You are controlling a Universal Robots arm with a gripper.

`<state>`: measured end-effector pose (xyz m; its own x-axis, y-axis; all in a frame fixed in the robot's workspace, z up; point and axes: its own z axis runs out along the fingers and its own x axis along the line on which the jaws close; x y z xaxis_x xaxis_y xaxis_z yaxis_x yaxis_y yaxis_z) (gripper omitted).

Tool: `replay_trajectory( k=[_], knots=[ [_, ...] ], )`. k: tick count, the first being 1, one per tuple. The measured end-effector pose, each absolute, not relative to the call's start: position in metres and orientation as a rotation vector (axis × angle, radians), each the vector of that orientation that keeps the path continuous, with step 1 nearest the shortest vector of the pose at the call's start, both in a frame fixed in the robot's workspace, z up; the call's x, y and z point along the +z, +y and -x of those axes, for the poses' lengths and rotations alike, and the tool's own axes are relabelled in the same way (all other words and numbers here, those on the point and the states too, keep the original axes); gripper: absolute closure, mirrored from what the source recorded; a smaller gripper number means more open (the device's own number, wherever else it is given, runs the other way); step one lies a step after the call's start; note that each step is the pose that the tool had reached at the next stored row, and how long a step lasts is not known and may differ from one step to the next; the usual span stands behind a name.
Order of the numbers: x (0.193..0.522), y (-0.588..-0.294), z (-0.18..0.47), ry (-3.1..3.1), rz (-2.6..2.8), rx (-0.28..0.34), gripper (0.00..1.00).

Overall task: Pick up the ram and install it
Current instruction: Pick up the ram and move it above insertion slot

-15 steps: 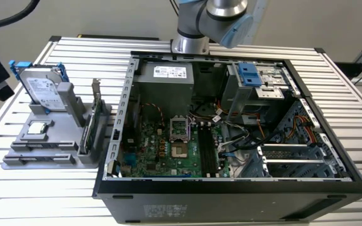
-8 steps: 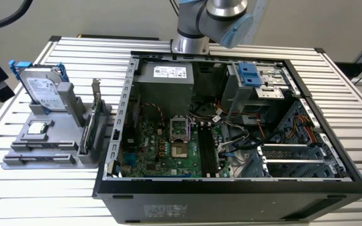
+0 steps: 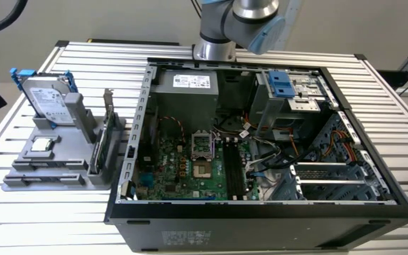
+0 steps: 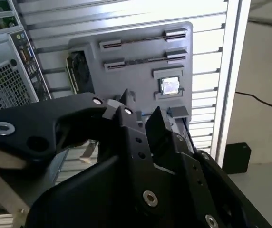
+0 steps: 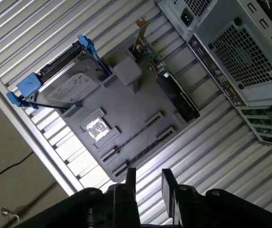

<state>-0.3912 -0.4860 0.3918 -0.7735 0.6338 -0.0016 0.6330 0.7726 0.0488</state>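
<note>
While well apart from the gray holder [image 5: 137, 108], the hand [image 5: 148, 187] empty, fingers [image 5: 131, 186] apart.

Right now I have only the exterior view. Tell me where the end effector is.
Observer: In the first wrist view the end effector hangs above the table, by the gray holder tray, off to the side of the computer case.
Operator: Report its fingers.
Observer: Its fingers are apart with nothing between them; table slats show through the gap.
Operator: Name what lies nearest them.
Observer: The tray's two long slots; what they hold I cannot tell.
</note>
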Motion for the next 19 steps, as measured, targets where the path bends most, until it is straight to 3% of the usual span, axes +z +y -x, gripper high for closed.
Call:
replay_trajectory(
  k=[5,6,19],
  knots=[
    [0.3917,-0.4860,0.3912,2.923,-1.097,0.070,1.00],
    [0.3916,-0.4860,0.3912,2.920,-1.106,0.070,0.00],
    [0.3915,-0.4860,0.3914,2.870,-1.223,0.069,0.00]
  ],
)
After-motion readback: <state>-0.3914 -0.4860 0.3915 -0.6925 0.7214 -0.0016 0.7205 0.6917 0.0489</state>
